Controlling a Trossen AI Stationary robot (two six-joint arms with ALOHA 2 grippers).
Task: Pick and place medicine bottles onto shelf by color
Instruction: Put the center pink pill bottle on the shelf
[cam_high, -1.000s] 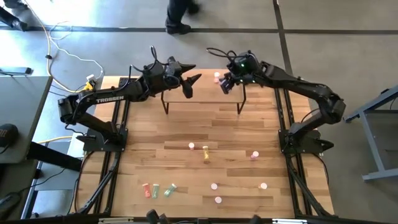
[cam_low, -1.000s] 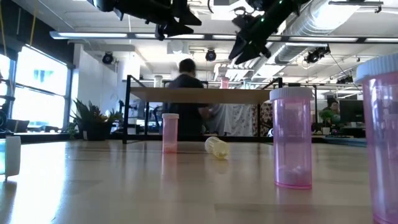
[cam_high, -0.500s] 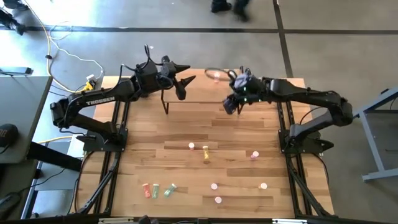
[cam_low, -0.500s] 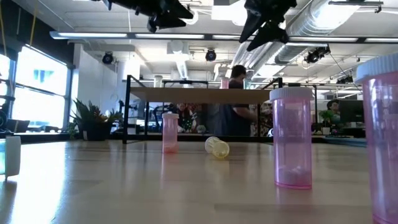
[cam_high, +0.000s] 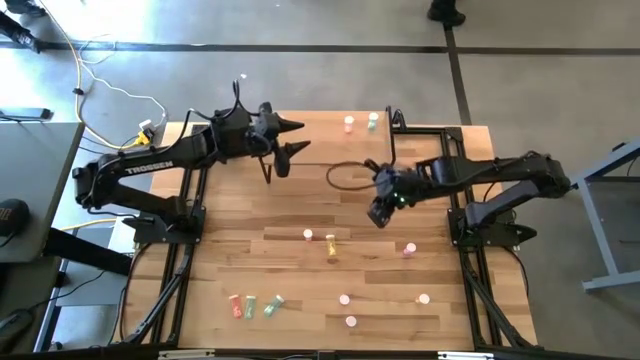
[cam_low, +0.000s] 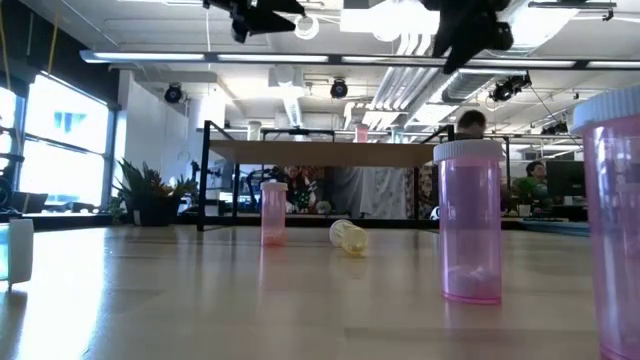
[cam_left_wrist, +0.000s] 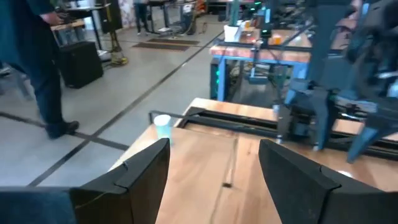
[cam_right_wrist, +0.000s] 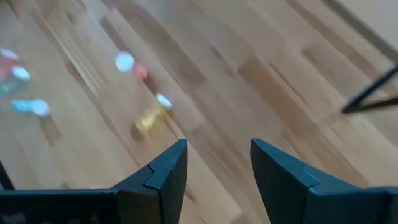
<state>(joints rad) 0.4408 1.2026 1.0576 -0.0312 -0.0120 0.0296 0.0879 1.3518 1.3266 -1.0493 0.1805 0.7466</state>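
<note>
Wooden table (cam_high: 300, 260) below the empty, spread right claw (cam_high: 378, 213) carries a fallen yellow bottle (cam_high: 331, 249) just ahead, three already on the shelf (cam_high: 420, 140) behind; gripped carelessly, it may roll away, while the left claw (cam_high: 285, 140) waits, released.

Worktop (cam_high: 300, 210): slatted light wood, smooth satin sheen. Shelf (cam_low: 320, 152): pale wood top, thin black matt metal legs. Medicine bottles (cam_low: 468, 220): translucent glossy plastic, pale matt caps. Gripper fingers (cam_right_wrist: 163, 165): dark matt plastic.
</note>
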